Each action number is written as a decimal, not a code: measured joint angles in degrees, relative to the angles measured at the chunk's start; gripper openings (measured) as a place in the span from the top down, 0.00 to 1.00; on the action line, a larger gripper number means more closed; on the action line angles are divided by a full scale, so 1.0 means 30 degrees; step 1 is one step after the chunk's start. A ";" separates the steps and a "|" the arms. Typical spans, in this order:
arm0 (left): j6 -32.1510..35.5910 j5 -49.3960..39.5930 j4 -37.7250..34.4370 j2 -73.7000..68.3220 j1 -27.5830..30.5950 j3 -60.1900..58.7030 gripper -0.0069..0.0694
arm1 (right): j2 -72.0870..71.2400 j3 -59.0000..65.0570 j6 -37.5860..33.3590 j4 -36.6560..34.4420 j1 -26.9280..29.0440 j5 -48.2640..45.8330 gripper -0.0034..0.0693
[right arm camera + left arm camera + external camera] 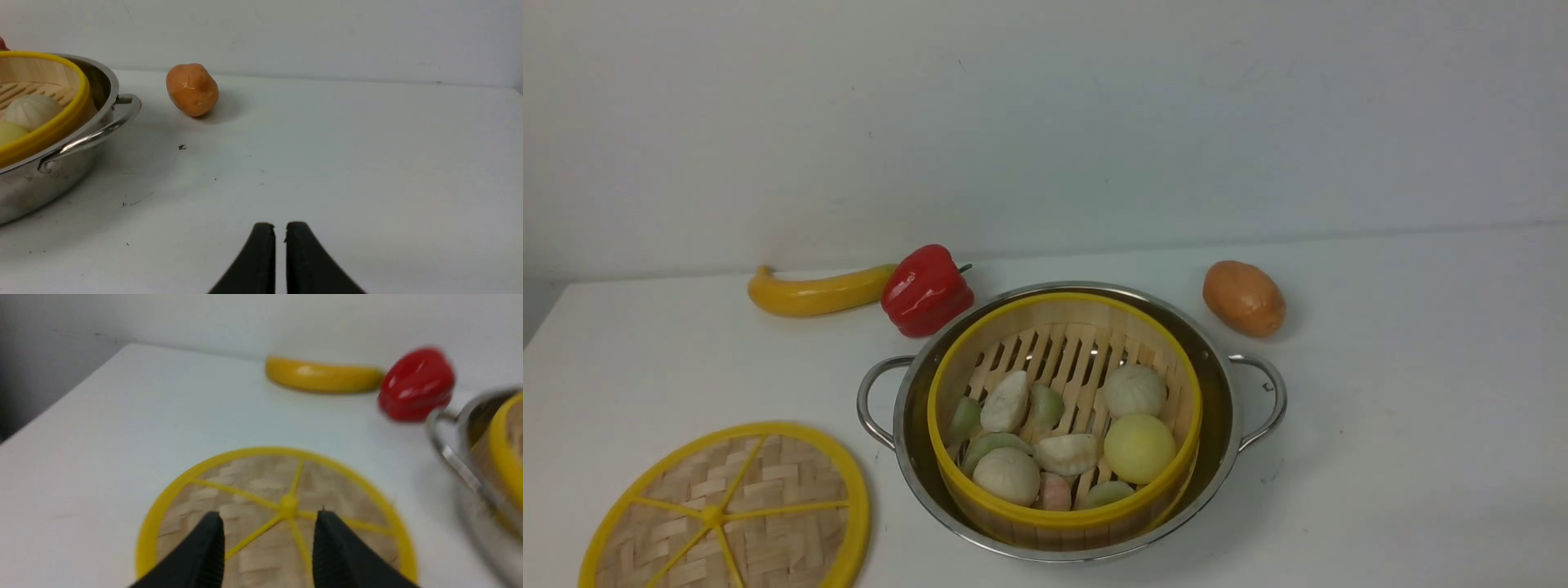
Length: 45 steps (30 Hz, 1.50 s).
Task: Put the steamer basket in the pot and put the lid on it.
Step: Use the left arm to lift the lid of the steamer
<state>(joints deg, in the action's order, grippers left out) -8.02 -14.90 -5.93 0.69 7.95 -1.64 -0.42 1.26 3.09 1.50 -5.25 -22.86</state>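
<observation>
The steamer basket (pixel 947 384), bamboo with yellow rims and holding pale dumplings and buns, sits inside the shiny steel pot (pixel 1217 359) at the table's middle. Left of the pot, near the front edge, the lid (pixel 727 510) lies flat on the table, a woven disc with yellow spokes. My left gripper (pixel 269 516) hovers part open in front of the lid (pixel 253 482), well above the table, nothing held. Over bare table right of the pot (pixel 61 179), my right gripper (pixel 280 224) is empty, its jaws almost together. Neither gripper shows in the front view.
A yellow banana (pixel 817 292) and a red bell pepper (pixel 925 290) lie behind the pot on the left, the pepper close to the pot's rim. A brown potato (pixel 1244 298) lies behind on the right. The table's left edge (pixel 61 400) runs near the lid.
</observation>
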 joint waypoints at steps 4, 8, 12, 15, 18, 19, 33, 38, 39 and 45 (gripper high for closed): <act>-0.1309 0.1630 -0.2906 0.0000 0.0000 0.0000 0.53 | 0.0000 0.0000 -0.0018 0.0000 0.0000 0.0000 0.89; -0.1956 0.3419 -0.5647 0.0000 0.0000 0.0000 0.53 | 0.0000 0.0000 -0.0018 0.0000 0.0000 0.0000 0.89; -0.2137 0.4584 -0.8082 0.0000 0.0000 0.0000 0.53 | 0.0000 0.0000 -0.0018 0.0000 0.0000 0.0000 0.88; -0.2100 0.4584 -0.9178 0.0000 0.0000 0.0000 0.53 | 0.0000 0.0000 -0.0018 0.0000 0.0000 0.0000 0.88; -0.0907 0.4284 -0.8928 0.0000 0.0000 0.0236 0.53 | 0.0000 0.0000 -0.0018 0.0000 0.0000 0.0000 0.88; -0.0523 0.3944 -0.8744 0.0000 0.0000 0.0518 0.53 | 0.0000 0.0000 -0.0018 0.0000 0.0000 0.0000 0.87; 0.4518 -1.0754 -0.4801 -0.5983 0.0000 1.0408 0.53 | 0.0000 0.0000 -0.0018 0.0000 0.0000 0.0000 0.86; 0.4277 -1.4198 -0.2879 -1.0906 0.0000 1.4286 0.53 | 0.0000 0.0000 -0.0018 0.0000 0.0000 0.0000 0.85; 0.4305 -1.4343 -0.2477 -1.1822 0.0000 1.4860 0.53 | 0.0000 0.0000 -0.0018 0.0000 0.0000 0.0000 0.85; 0.5120 -1.4880 -0.0933 -1.7069 0.0000 1.7453 0.53 | 0.0000 0.0000 -0.0018 0.0000 0.0000 0.0000 0.84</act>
<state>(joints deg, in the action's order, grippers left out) 7.34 -59.54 -8.72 -50.52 7.95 50.72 -0.42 1.26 3.03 1.50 -5.25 -22.86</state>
